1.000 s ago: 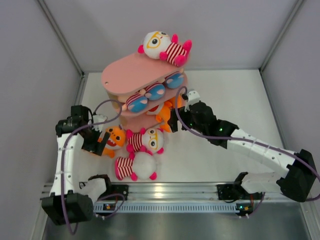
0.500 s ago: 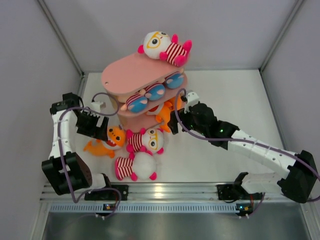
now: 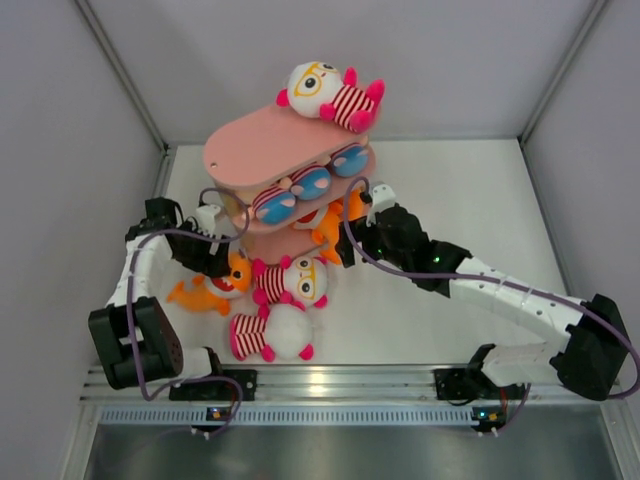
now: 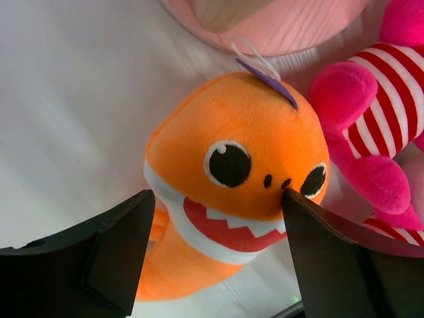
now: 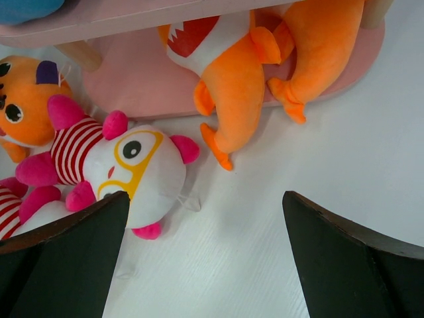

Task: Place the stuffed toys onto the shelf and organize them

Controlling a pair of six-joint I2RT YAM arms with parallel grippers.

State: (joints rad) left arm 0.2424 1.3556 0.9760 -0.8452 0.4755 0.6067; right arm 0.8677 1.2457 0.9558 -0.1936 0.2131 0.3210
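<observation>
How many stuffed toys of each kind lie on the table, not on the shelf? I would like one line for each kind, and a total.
White-headed striped dolls: 2
Orange fish: 1
Total: 3

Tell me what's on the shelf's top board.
One striped toy with yellow glasses lies at the far end of the shelf; the rest of that board is bare. The board hides most of the tiers below.
</observation>
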